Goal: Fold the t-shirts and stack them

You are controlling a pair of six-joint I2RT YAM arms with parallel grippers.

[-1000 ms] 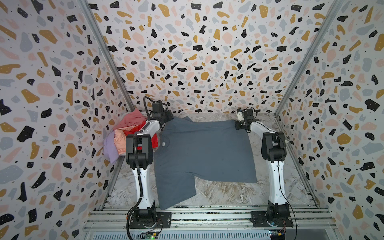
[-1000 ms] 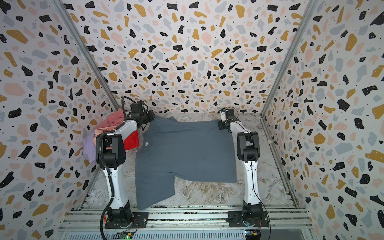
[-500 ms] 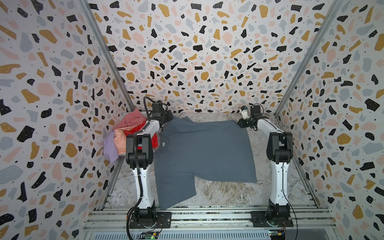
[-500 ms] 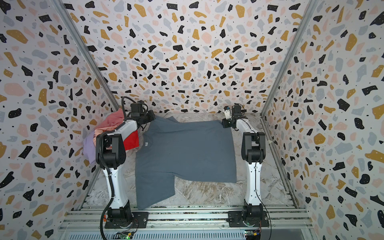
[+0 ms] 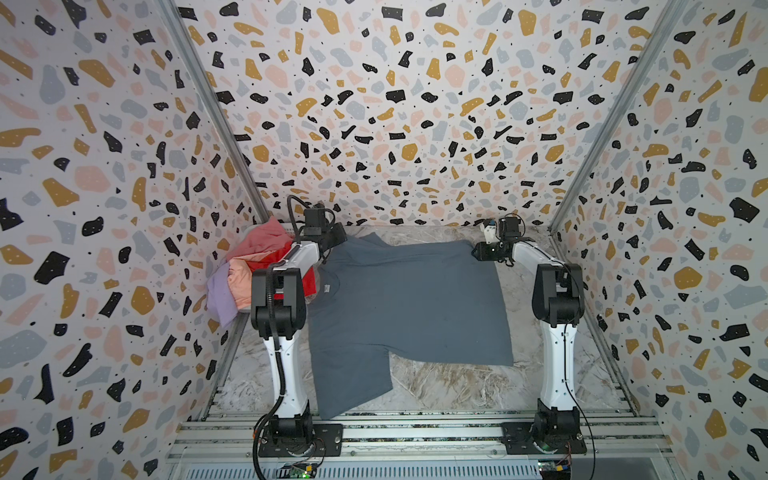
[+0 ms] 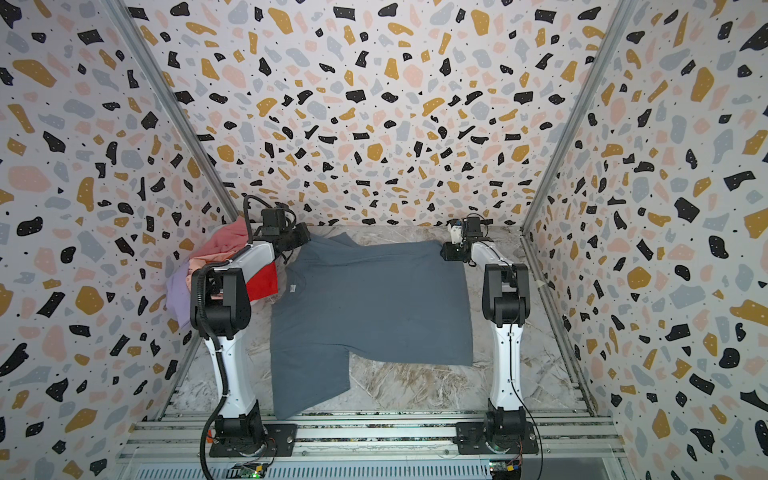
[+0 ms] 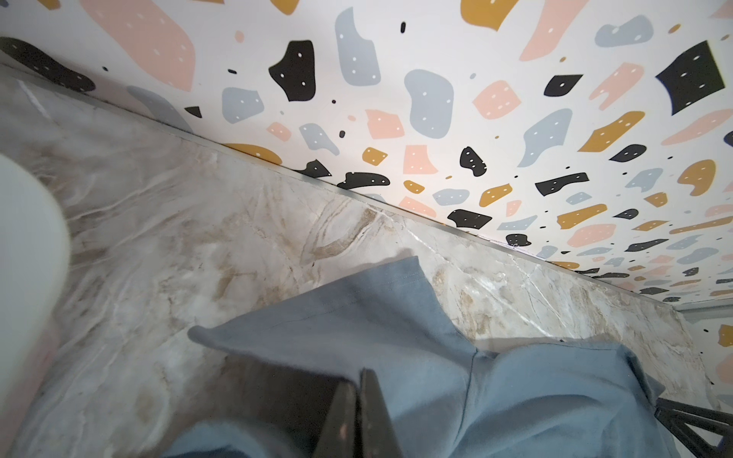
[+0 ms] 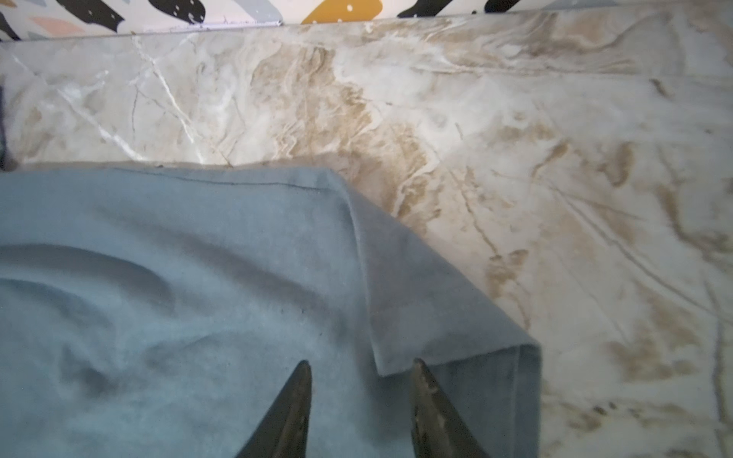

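Observation:
A slate grey-blue t-shirt (image 5: 407,307) (image 6: 374,307) lies spread flat on the marble table, its white neck label toward the left. At the shirt's far left corner my left gripper (image 5: 332,245) (image 6: 297,245) (image 7: 359,372) is shut on the cloth (image 7: 396,317) beside the sleeve, which hangs a little off the table. My right gripper (image 5: 478,251) (image 6: 445,251) (image 8: 361,366) stands open just above the far right corner of the shirt (image 8: 198,257), where the hem is folded over. Nothing sits between its fingers.
Pink (image 5: 266,241), peach (image 5: 241,274), lavender (image 5: 218,295) and red (image 5: 309,280) t-shirts are heaped against the left wall behind my left arm. A blurred white object (image 7: 27,257) shows beside the left gripper. Patterned walls close the table on three sides; bare marble (image 5: 449,382) lies at the front.
My right gripper has opened and let go of the shirt's far right corner, and its arm has swung slightly to the right. The left arm has not moved.

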